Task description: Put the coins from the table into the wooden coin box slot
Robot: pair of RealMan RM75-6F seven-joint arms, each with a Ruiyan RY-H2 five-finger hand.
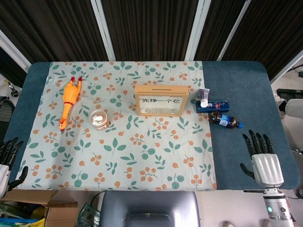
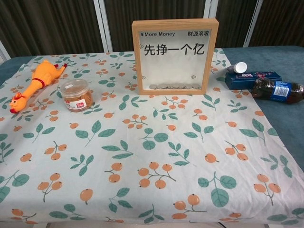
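The wooden coin box (image 1: 161,100) (image 2: 175,56) stands upright at the back middle of the floral cloth, its slot on the top edge. Several coins (image 2: 175,86) lie in a row inside it behind the glass. I see no loose coins on the cloth. My right hand (image 1: 262,158) hovers at the table's near right corner, fingers spread, holding nothing. My left hand (image 1: 8,158) shows at the far left edge beside the table, fingers apart and empty. Neither hand appears in the chest view.
A yellow rubber chicken (image 1: 69,101) (image 2: 34,83) and a small lidded jar (image 1: 99,119) (image 2: 76,94) lie left of the box. On the right are a white tube (image 1: 204,98), a blue carton (image 1: 212,105) (image 2: 251,79) and a dark drink bottle (image 1: 224,120) (image 2: 277,90).
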